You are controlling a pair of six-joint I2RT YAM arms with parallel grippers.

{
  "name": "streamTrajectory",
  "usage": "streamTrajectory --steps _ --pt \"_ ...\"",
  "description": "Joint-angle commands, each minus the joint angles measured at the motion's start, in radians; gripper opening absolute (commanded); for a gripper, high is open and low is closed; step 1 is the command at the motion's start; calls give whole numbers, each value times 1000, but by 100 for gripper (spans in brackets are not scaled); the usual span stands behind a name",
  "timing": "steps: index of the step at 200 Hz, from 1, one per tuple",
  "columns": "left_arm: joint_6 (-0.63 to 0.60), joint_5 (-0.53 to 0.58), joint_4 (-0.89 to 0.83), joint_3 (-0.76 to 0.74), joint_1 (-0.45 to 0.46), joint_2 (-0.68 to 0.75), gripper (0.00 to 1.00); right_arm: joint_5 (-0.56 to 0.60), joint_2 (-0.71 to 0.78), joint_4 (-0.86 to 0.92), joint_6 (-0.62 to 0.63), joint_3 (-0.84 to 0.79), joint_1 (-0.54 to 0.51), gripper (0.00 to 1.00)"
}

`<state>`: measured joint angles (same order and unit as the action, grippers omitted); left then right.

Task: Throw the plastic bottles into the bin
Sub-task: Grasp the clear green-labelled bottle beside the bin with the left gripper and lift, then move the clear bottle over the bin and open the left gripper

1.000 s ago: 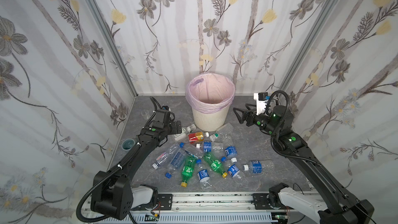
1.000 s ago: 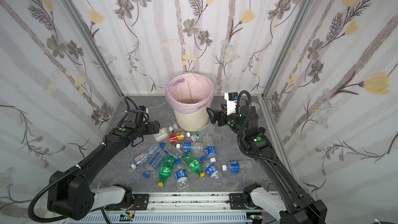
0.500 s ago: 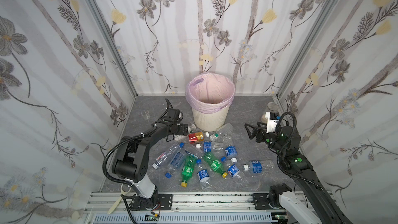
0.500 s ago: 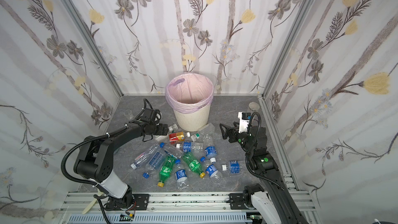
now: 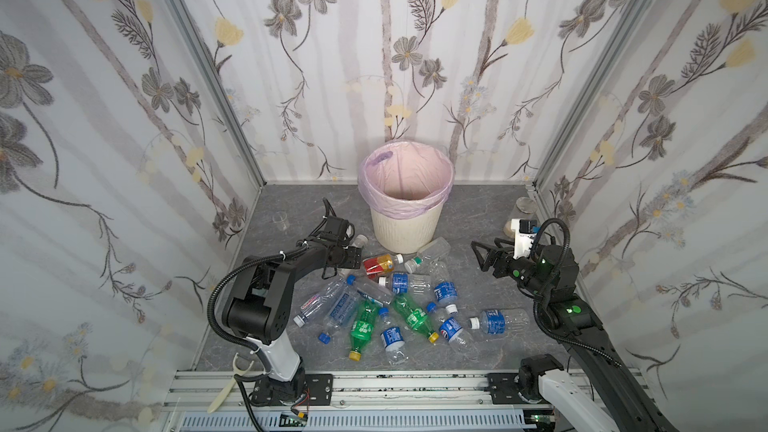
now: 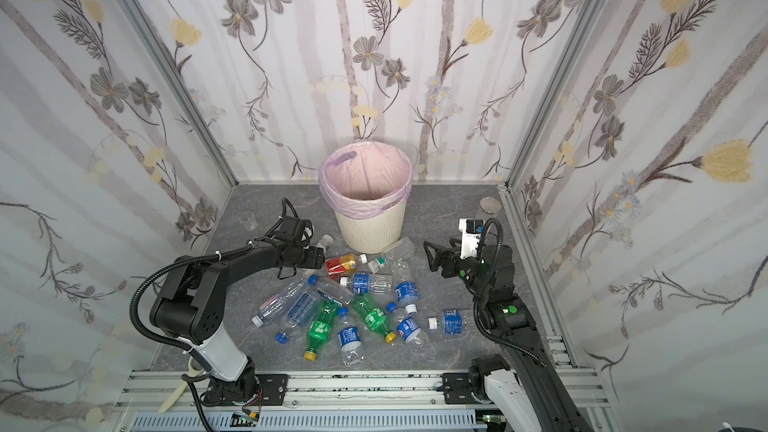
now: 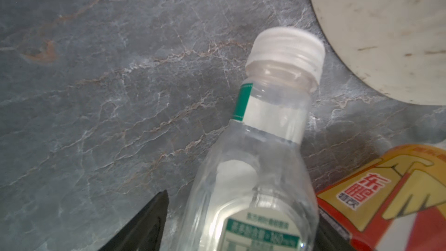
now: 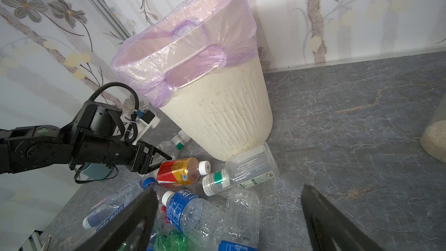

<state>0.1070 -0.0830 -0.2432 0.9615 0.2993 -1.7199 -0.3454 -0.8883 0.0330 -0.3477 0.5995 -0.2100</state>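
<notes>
Clearly "soda water" on clear btl (image 8: 106,210), Chinese chars on red-yellow btl (image 7: 391,196).

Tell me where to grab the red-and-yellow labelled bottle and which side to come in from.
Grip the red-and-yellow bottle across the middle of its labelled body, coming straight down from above. It lies on its side on the floor, with both flanks apparently free; its neck and white cap sit close to a clear bottle.

Glossy plastic btls (image 5: 411,317), matt ribbed bin (image 5: 401,231)
</notes>
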Motion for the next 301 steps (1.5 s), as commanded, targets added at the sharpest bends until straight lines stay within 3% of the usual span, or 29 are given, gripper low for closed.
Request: streamTrajectory --steps 1,26,38,68,100,150,174,200,227,240,252,262,270,284,301 --pt "22 56 27 -13 1 -2 76 -11 -5 -37 -11 -5 0 93" --pt "38 96 55 -25 0 22 55 -8 -1 -39 -18 -11 0 93" --pt "41 101 66 -28 0 45 50 -7 -1 -41 -20 -14 0 92" --pt "67 124 83 -41 0 159 48 6 -6 -40 -18 -37 1 91" --pt "110 152 114 -87 0 421 47 24 -6 -28 -16 -57 1 89" --pt "154 61 199 -192 4 923 47 70 2 -15 -25 -63 0 85" --pt "178 8 243 -198 6 1018 49 45 3 -37 -43 -67 0 85" --pt "215 -92 357 -80 14 902 46 38 -2 -61 -73 -66 -1 84" --pt "249 -229 458 211 35 566 47 43 -21 -65 -90 -63 -2 80" --pt "259 -244 465 390 64 376 48 45 -26 -65 -106 -63 -3 80" --pt "279 -269 435 550 86 215 55 42 -28 -61 -116 -63 -5 79" --pt "280 -252 334 692 105 98 76 37 -30 -48 -118 -59 -6 79" --pt "249 -239 263 774 121 40 86 32 -35 -21 -115 -46 -8 79" --pt "222 -188 240 767 145 38 99 32 -38 43 -93 -20 -11 81" --pt "204 -136 240 682 155 105 100 47 -31 103 -72 0 -12 83"
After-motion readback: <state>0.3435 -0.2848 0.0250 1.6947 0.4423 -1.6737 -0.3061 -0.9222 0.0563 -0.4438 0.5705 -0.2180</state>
